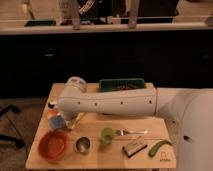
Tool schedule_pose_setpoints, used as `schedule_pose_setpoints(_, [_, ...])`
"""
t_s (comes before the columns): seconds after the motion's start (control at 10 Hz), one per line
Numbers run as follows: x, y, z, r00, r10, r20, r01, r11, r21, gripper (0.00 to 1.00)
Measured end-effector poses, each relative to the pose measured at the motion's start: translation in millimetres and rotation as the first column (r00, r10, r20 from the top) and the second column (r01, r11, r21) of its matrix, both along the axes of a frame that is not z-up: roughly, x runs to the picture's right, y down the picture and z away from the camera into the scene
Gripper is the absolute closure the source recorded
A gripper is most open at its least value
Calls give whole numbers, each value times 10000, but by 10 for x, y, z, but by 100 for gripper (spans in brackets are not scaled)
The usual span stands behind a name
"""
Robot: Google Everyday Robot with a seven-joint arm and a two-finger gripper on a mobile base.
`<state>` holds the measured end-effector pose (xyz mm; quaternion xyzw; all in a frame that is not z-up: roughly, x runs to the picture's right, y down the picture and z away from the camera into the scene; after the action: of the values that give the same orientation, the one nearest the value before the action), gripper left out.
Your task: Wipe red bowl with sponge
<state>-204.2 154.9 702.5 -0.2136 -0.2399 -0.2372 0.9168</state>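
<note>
The red bowl (pixel 52 144) sits upright at the table's front left corner and looks empty. My gripper (pixel 64 121) hangs from the end of the white arm (pixel 115 104), above and behind the bowl's far right rim. It is shut on the light-blue sponge (pixel 57 121), which it holds well above the table. The arm hides the gripper's upper part.
On the wooden table (pixel 100 159) stand a metal cup (pixel 82 145) right of the bowl, a green cup (pixel 106 134), a fork (pixel 132 132), a dark block (pixel 135 148) and a green vegetable (pixel 160 147). A green tray (pixel 122 84) lies behind the arm. Small items (pixel 51 106) sit at the left edge.
</note>
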Motion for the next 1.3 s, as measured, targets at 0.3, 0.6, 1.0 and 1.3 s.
schedule_pose_setpoints(0.3, [-291,426,-132,9955,-734,604,768,9955,-556,95])
schedule_pose_setpoints(0.6, [-621,854,-168,9896,-1032,1002,1134,9883,-1020,95])
schedule_pose_setpoints(1.0, [-714,1177,-90,9937,-607,938,715,9906,-1167,95])
schedule_pose_setpoints(1.3, [-682,1311,53,9972,-81,743,177,9915,-1287,95])
